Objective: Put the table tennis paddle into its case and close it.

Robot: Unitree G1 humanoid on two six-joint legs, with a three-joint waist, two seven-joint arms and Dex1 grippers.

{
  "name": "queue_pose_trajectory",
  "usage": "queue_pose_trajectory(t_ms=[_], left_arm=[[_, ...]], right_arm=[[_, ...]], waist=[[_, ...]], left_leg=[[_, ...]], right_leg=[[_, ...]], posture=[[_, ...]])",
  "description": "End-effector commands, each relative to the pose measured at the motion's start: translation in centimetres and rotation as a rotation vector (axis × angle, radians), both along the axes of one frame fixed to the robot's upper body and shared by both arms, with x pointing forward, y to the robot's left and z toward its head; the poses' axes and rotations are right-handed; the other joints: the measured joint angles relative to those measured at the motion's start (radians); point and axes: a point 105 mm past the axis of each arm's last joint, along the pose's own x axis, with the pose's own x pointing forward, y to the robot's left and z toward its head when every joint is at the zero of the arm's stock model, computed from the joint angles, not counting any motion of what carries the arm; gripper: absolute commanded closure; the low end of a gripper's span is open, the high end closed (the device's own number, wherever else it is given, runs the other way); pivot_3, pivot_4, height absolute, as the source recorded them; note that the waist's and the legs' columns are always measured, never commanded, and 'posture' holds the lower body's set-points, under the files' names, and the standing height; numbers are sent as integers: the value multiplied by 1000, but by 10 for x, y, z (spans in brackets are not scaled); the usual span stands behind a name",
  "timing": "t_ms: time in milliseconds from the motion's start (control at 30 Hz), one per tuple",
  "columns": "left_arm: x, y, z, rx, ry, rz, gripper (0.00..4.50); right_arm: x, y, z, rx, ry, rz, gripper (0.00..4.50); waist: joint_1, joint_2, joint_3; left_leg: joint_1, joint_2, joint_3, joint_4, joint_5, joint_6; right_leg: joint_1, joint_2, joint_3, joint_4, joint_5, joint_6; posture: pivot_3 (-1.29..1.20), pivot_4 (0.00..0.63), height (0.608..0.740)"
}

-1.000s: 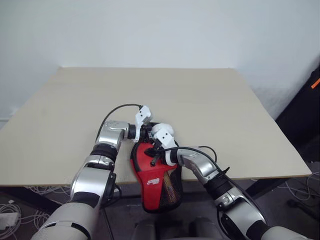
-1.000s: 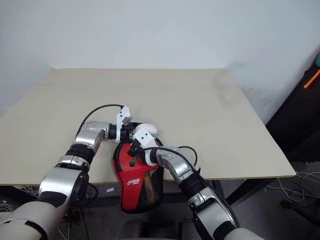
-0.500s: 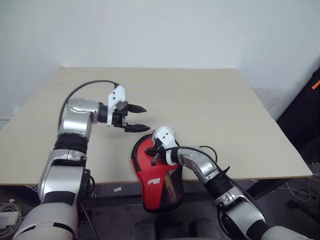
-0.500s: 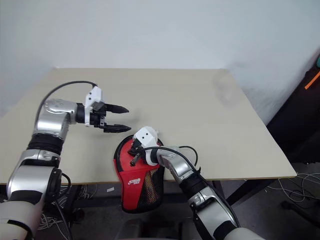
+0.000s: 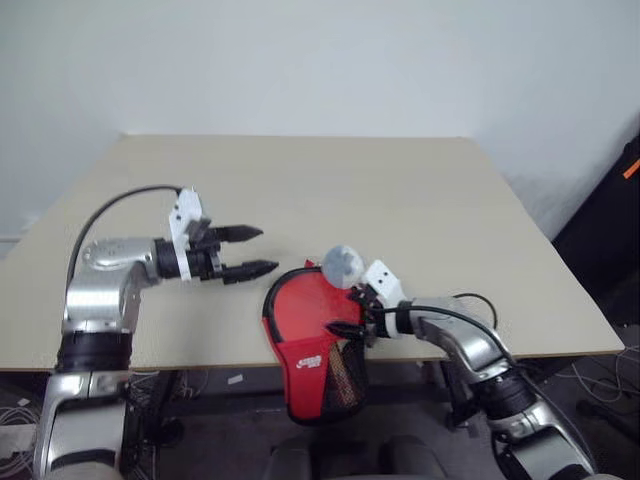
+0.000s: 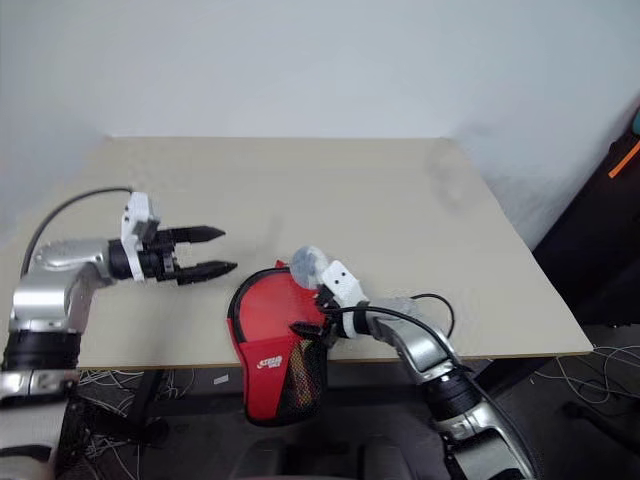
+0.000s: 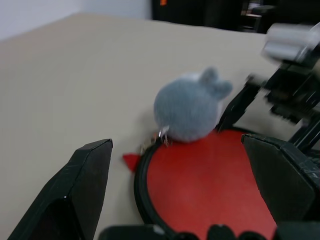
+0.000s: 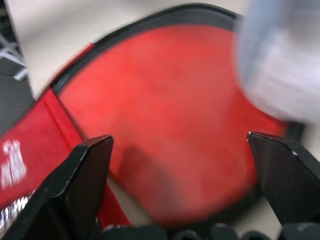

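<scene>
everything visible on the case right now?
The case is a red paddle-shaped fabric cover with a black zipper rim, a white logo on its narrow end and a black mesh pocket. It lies flat at the table's near edge, narrow end hanging over. A grey fuzzy charm sits at its far rim. The open right hand is beside it, contact unclear.

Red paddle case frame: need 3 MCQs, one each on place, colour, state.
1. Where does the case lie?
A. table's far corner
B. table's near edge, overhanging
C. on the floor

2. What colour is the fuzzy tag at the case's rim?
A. grey-blue
B. yellow
C. green

3. How are the left gripper and right gripper?
A. both open
B. both shut
C. left shut on the case

Key: 1 B, its lower part hangs past the table edge; 2 A, a grey-blue ball sits at the zipper rim; 3 A, both finger pairs are spread, holding nothing.
</scene>
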Motion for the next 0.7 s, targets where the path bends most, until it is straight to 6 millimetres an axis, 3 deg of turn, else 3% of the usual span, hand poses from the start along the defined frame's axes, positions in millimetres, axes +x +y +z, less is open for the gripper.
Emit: queue_pose_trajectory(t_ms=[33, 267, 333, 467, 700], left_arm=[[-3, -14, 3, -45, -40, 16, 0], [-2, -35, -33, -57, -10, 80, 0], [-3, -39, -38, -71, 7, 70, 373], [-9, -44, -50, -54, 30, 39, 1576], [-8, -60, -59, -65, 55, 12, 4220]], right_arm=[[2, -15, 30, 20, -73, 1, 29], [20, -43, 57, -3, -138, -61, 29], [24, -47, 64, -5, -157, -74, 0], [28, -48, 75, 3, -177, -81, 0], [33, -38, 83, 32, -184, -80, 0]], waist=[[1, -1, 0], [5, 0, 0], [5, 0, 0], [5, 0, 0], [6, 0, 0]], left_leg=[[0, 0, 0, 0, 0, 0], [1, 0, 1, 0, 0, 0], [0, 0, 1, 0, 0, 0], [0, 0, 1, 0, 0, 0], [0, 0, 1, 0, 0, 0]], right_leg=[[0, 0, 0, 0, 0, 0], [0, 0, 0, -1, 0, 0], [0, 0, 0, -1, 0, 0], [0, 0, 1, -1, 0, 0], [0, 0, 1, -1, 0, -1]], posture=[[0, 0, 740], [0, 0, 740], [0, 0, 740], [0, 0, 740], [0, 0, 740]])
